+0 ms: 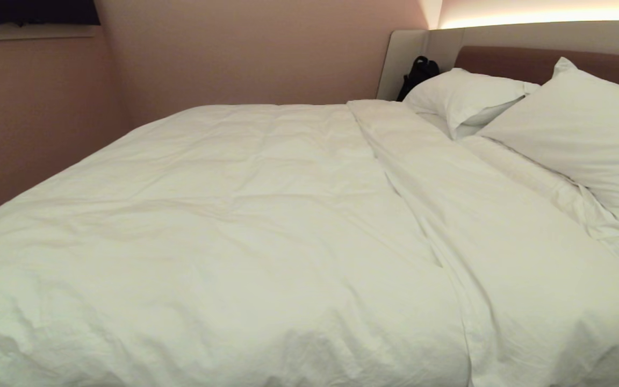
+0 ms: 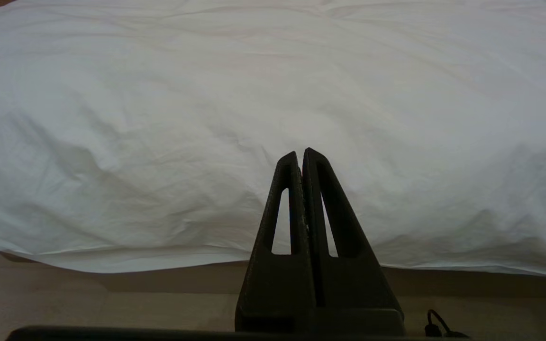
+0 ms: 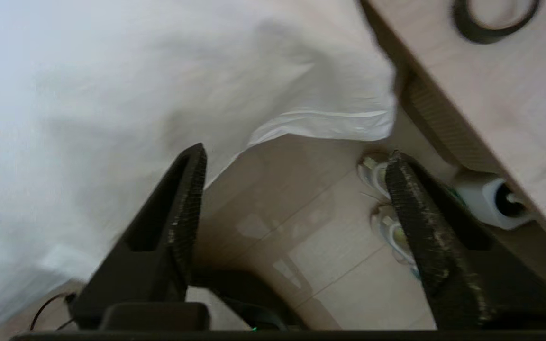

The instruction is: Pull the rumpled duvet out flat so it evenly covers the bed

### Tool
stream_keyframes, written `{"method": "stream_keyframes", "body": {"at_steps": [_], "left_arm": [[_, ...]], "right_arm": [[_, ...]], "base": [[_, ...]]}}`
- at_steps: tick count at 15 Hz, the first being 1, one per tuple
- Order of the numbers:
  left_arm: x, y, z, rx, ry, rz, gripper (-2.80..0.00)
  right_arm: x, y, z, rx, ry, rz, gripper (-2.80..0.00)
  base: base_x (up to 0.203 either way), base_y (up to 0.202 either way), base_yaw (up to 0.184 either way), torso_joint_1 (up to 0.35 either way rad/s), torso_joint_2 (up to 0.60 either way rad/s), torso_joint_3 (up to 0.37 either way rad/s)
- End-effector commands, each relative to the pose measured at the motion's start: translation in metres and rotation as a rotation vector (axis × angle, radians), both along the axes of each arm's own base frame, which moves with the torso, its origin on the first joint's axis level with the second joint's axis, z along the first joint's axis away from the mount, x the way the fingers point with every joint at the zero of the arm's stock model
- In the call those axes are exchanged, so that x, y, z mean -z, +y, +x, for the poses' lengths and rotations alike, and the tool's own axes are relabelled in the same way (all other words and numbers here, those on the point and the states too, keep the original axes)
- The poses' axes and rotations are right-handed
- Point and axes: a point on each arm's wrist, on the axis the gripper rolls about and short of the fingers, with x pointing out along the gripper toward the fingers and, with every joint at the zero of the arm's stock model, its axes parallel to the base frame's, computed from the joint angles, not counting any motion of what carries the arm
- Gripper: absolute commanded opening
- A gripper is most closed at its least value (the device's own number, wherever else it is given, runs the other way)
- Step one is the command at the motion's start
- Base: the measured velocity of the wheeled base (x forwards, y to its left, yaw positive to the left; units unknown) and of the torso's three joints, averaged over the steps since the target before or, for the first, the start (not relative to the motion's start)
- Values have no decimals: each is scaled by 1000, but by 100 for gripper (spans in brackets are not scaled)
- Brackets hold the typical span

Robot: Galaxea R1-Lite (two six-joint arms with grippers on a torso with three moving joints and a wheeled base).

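The white puffy duvet [image 1: 223, 226] lies spread over the bed, its top edge folded back in a broad band [image 1: 503, 247] below the pillows. Only the bed's headboard [image 1: 535, 62] shows. Neither arm appears in the head view. My left gripper [image 2: 300, 154] is shut on nothing and points at the duvet's hanging near side [image 2: 206, 142] above the floor. My right gripper [image 3: 296, 156] stands open with only floor between its fingers. A duvet corner [image 3: 330, 118] hangs just beyond it, apart from both fingers.
Two white pillows [image 1: 583, 129] lean on the headboard, with a black bag [image 1: 418, 72] in the far corner. A pink wall [image 1: 35, 118] runs along the bed's left. Pale shoes [image 3: 386, 208], a white roll [image 3: 486, 203] and a light wooden furniture edge [image 3: 491, 94] sit by the right gripper.
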Motion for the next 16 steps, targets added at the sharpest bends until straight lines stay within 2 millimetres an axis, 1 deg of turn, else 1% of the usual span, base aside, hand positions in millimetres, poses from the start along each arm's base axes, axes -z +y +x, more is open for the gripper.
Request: {"method": "stream_keyframes", "body": {"at_steps": [1, 3, 7, 8, 13, 15, 16], "left_arm": [[0, 0, 0, -1, 0, -1, -280], [0, 0, 0, -1, 0, -1, -280], [0, 0, 0, -1, 0, -1, -280], [0, 0, 0, -1, 0, -1, -280], [0, 0, 0, -1, 0, -1, -280], [0, 0, 0, -1, 0, -1, -280], [0, 0, 0, -1, 0, -1, -280]], "right_arm": [[-9, 12, -5, -43, -46, 3, 0], [-18, 21, -8, -97, -119, -11, 0], [-27, 33, -5, -172, -162, -37, 0], [-31, 40, -4, -205, -177, -52, -280], [-47, 69, -4, -311, -262, -80, -280], [-49, 72, -5, -320, -274, -82, -280], [-55, 80, -6, -356, -303, -95, -280]], "base": [[0, 0, 0, 0, 0, 0], [0, 0, 0, 0, 0, 0], [0, 0, 0, 0, 0, 0], [0, 0, 0, 0, 0, 0], [0, 0, 0, 0, 0, 0], [0, 0, 0, 0, 0, 0], [0, 0, 0, 0, 0, 0]]}}
